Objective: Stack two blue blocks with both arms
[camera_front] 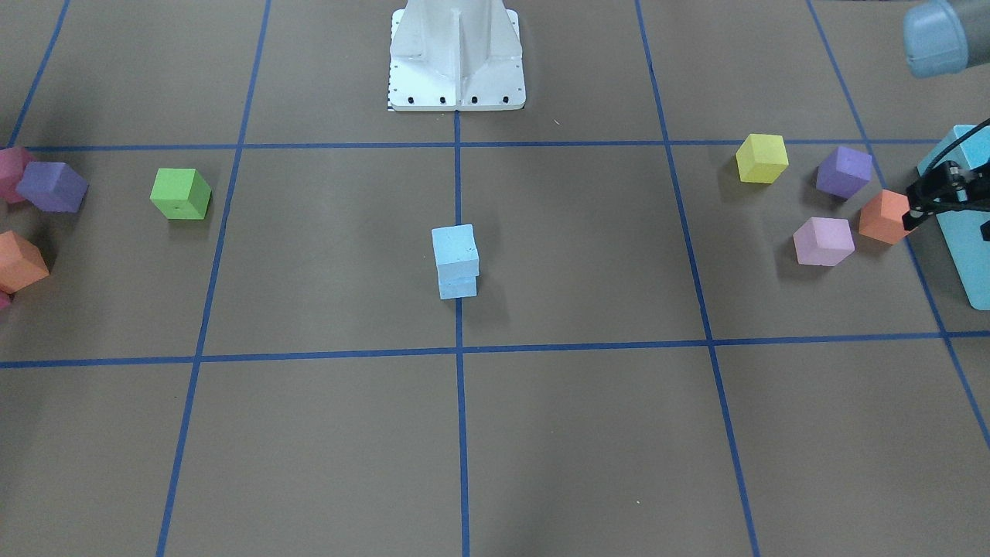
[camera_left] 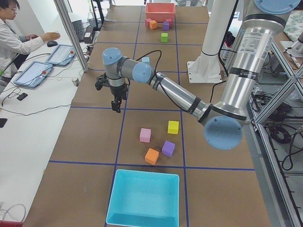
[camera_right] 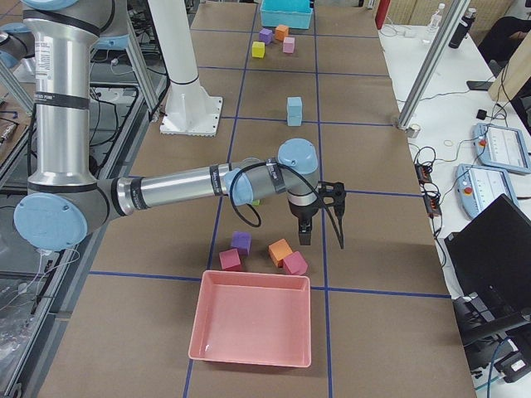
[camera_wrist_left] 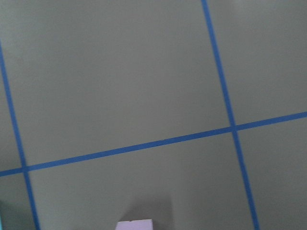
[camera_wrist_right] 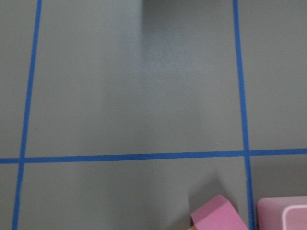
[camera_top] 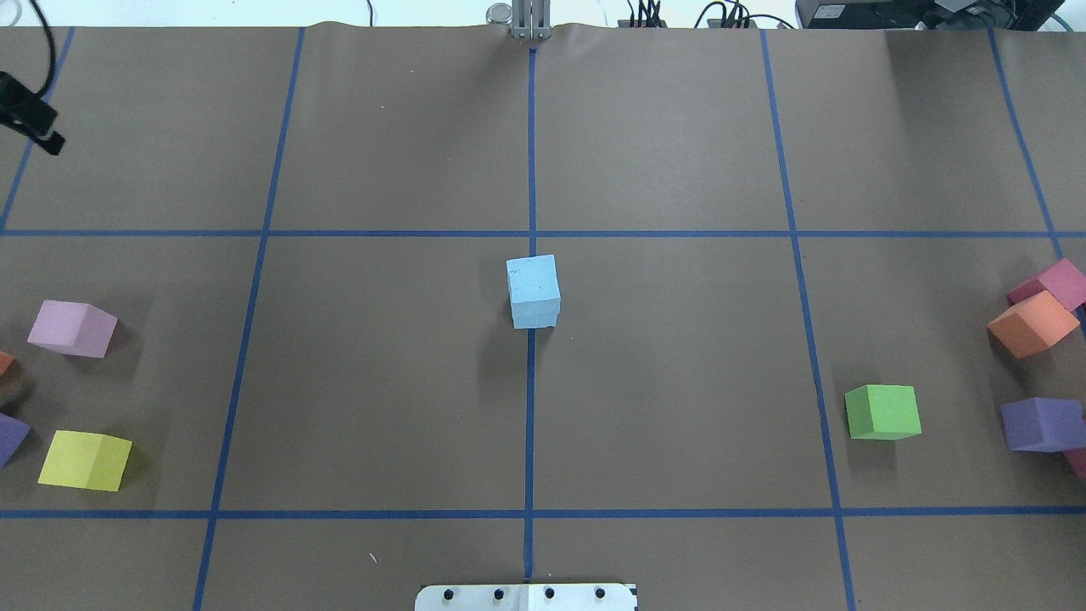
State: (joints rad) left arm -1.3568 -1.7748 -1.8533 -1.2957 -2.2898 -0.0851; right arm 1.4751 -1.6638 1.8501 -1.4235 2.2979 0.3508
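Note:
The two pale blue blocks stand stacked at the table's centre on the middle tape line, the upper block [camera_front: 455,246] on the lower block [camera_front: 458,288], slightly offset. The stack also shows in the overhead view [camera_top: 533,290] and both side views [camera_left: 145,60] [camera_right: 294,110]. My left gripper [camera_front: 915,213] hovers far from the stack at the table's left end, near the orange cube; its jaws are open. My right gripper [camera_right: 304,236] shows only in the exterior right view, above the cubes near the pink bin; it is open. Neither holds a block.
A turquoise bin [camera_front: 967,255] with yellow [camera_front: 762,158], purple [camera_front: 843,172], lilac [camera_front: 824,240] and orange [camera_front: 882,216] cubes lies on my left. A green cube [camera_front: 180,193], several more cubes and a pink bin [camera_right: 249,327] lie on my right. The white pedestal [camera_front: 456,54] stands behind.

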